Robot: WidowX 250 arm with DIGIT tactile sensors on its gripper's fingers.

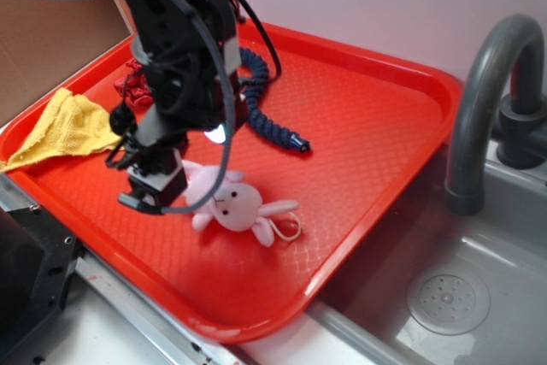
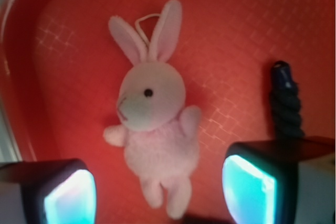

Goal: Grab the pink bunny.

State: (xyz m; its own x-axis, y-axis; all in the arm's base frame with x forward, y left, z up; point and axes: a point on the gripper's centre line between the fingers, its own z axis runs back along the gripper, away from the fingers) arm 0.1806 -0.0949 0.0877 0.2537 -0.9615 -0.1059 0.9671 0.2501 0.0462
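The pink bunny [image 2: 155,129] lies flat on the red tray [image 1: 367,117], its legs reaching into the gap between the jaws, its ears and thin loop string pointing away from them. The jaws stand wide, one glowing pad [image 2: 71,198] on each side of the bunny's lower body, neither touching it. The gripper [image 1: 154,190] hangs low over the tray, at the bunny's feet end. Beyond the bunny lies a dark blue twisted rope [image 1: 265,104], and behind the arm a crumpled red cloth [image 1: 134,85]. A yellow cloth [image 1: 64,130] drapes over the tray's rim on the far side from the sink [image 1: 453,297] and its grey faucet [image 1: 483,91]
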